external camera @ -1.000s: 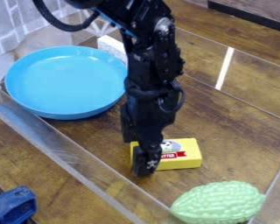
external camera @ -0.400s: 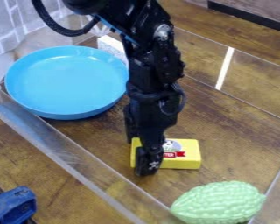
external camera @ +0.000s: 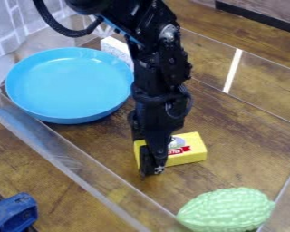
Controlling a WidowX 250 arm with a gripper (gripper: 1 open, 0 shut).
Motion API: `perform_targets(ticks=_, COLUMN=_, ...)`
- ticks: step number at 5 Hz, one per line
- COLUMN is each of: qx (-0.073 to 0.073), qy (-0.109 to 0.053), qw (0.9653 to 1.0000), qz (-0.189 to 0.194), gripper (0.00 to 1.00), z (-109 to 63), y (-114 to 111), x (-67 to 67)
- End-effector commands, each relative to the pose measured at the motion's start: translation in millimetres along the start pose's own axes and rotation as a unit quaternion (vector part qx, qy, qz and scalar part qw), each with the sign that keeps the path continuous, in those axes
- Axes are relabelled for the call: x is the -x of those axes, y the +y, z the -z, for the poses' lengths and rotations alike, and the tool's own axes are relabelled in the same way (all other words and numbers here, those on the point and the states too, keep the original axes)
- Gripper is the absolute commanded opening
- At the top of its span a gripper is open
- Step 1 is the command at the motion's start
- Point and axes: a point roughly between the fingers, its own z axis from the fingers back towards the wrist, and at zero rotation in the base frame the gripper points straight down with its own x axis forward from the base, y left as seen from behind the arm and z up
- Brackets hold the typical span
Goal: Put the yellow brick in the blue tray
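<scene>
Tool (external camera: 155, 161) clamped on yellow brick (external camera: 184, 149) near surface's middle; its red-white label unreadable; blue tray (external camera: 62, 83) apart.

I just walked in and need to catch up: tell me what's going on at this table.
A black robot arm reaches straight down with its gripper shut on the yellow brick, which still lies on the wooden table. The blue tray sits empty to the left in the picture. A green gourd lies near the front, untouched. The brick has not yet been lifted.
</scene>
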Motion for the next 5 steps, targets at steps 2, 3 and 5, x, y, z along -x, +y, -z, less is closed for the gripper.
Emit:
perform_targets(ticks=2, qx=-0.011, qy=-0.028, qw=0.9995, qz=-0.009, gripper=0.00, z=-12.3, y=1.0, x=-9.5)
perform_targets(ticks=3, qx=-0.011, qy=-0.034, qw=0.9992, qz=-0.016, gripper=0.00, z=-14.1, y=0.6, x=-11.1)
perform_targets(ticks=5, qx=-0.040, qy=-0.035, qw=0.9973, qz=-0.051, gripper=0.00, z=-48.3, y=18.5, x=-11.2)
